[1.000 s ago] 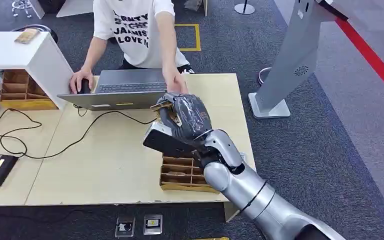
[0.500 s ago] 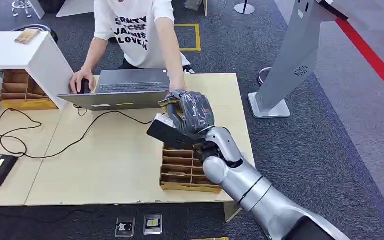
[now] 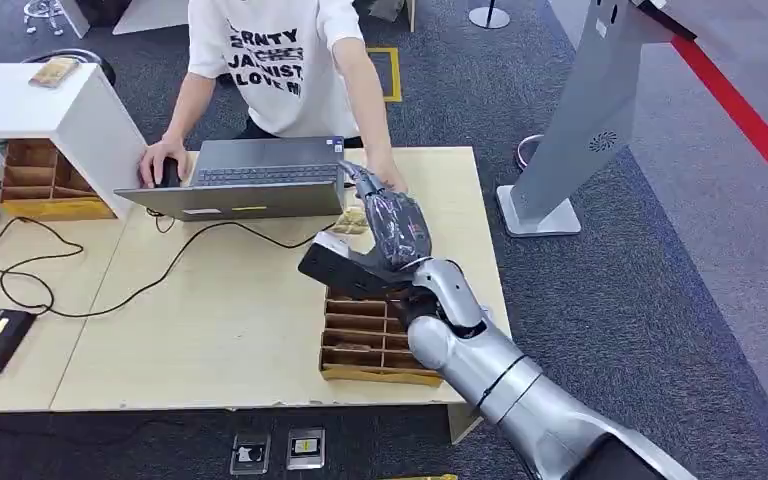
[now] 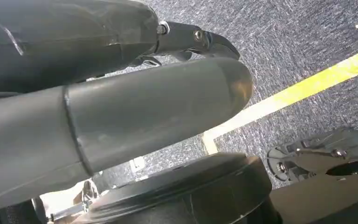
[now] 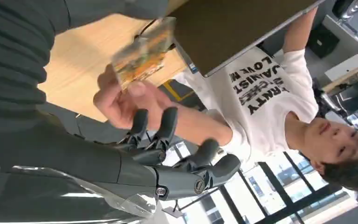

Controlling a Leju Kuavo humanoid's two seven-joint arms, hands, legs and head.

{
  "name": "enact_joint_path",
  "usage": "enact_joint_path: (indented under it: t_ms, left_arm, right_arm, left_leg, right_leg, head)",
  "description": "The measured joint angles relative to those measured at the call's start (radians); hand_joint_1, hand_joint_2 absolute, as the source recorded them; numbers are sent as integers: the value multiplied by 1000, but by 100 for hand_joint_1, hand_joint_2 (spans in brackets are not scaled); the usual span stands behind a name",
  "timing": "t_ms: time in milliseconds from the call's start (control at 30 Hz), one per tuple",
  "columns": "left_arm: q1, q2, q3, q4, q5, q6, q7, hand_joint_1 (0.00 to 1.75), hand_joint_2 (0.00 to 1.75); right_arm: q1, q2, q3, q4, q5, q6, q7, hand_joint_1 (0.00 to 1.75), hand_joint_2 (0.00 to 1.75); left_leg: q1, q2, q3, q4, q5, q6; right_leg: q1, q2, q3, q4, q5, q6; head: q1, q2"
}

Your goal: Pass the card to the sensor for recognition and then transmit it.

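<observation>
Right wrist view: person's hand [image 5: 121, 100] holds card [image 5: 142, 53]; right hand [image 5: 168, 158] fingers spread, empty.

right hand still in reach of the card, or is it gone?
Probably yes. The card is in the person's hand, right beside the right hand, whose fingers are spread with nothing between. Only the person's grip stands in the way.
</observation>
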Motion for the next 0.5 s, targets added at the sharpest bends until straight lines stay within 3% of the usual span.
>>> enact_joint_path:
  t_ms: [500]
  left_arm:
    - [0,0,0,0,2,-1,-1,0,0]
  right_arm:
    - [60,-8,-6,-32,51,-19,25,0,175]
  left_leg:
    - [0,0,0,0,0,0]
  right_leg:
    - [0,1,0,0,0,0]
  head:
    - [0,0]
